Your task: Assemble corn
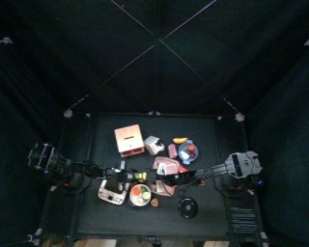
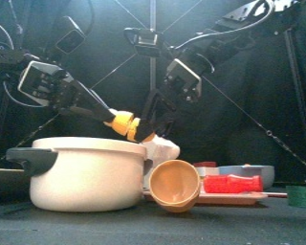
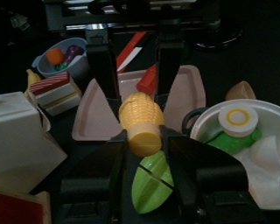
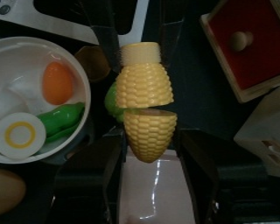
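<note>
Above the table (image 2: 245, 225), behind the white pot (image 2: 79, 172), both arms are meeting in mid-air. The left end effector (image 3: 146, 144) is gripping one corn (image 4: 143, 105) half, the right end effector (image 4: 149, 153) the other. The joining step looks underway; next, pressing the halves flush along one axis.

Two corn pieces (image 4: 145, 109), one pot (image 2: 85, 172), one plate (image 4: 31, 96)

Looked like a robot test lab, not a real kitchen. Black curtains (image 1: 42, 58) closed off a small black counter (image 1: 93, 135), with two black arms (image 2: 66, 91) hanging over it. On it were plastic play food and toy kitchenware, like a toy pot (image 2: 79, 172) and a plate (image 4: 20, 66).
</note>
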`<state>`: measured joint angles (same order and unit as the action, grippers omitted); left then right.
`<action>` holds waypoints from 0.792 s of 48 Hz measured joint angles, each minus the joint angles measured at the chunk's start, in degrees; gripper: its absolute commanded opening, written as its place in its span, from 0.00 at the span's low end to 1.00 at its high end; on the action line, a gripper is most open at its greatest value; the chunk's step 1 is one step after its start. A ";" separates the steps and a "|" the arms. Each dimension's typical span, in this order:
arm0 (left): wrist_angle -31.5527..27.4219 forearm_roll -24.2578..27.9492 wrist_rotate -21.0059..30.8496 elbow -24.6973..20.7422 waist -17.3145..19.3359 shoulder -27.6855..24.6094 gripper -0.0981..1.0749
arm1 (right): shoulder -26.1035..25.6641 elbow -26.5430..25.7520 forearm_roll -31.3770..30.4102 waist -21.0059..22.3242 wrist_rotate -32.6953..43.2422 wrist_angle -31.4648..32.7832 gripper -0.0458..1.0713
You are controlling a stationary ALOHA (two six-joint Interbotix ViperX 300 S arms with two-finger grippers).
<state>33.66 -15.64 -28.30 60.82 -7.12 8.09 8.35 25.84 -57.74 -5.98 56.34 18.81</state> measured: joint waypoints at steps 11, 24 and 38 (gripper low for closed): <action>0.00 -0.09 0.00 -0.53 0.09 -1.05 0.60 | 0.00 0.00 0.00 0.00 0.00 0.09 0.66; -0.09 -0.09 0.00 -0.88 0.09 -1.76 0.60 | 0.00 0.09 0.00 -0.09 0.00 0.09 0.66; -0.09 0.00 0.00 -0.88 0.18 -1.67 0.60 | 0.44 0.00 0.00 -0.70 0.00 -0.09 0.66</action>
<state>33.57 -15.64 -28.30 59.94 -6.94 6.42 8.79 25.84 -57.74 -6.68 56.34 18.72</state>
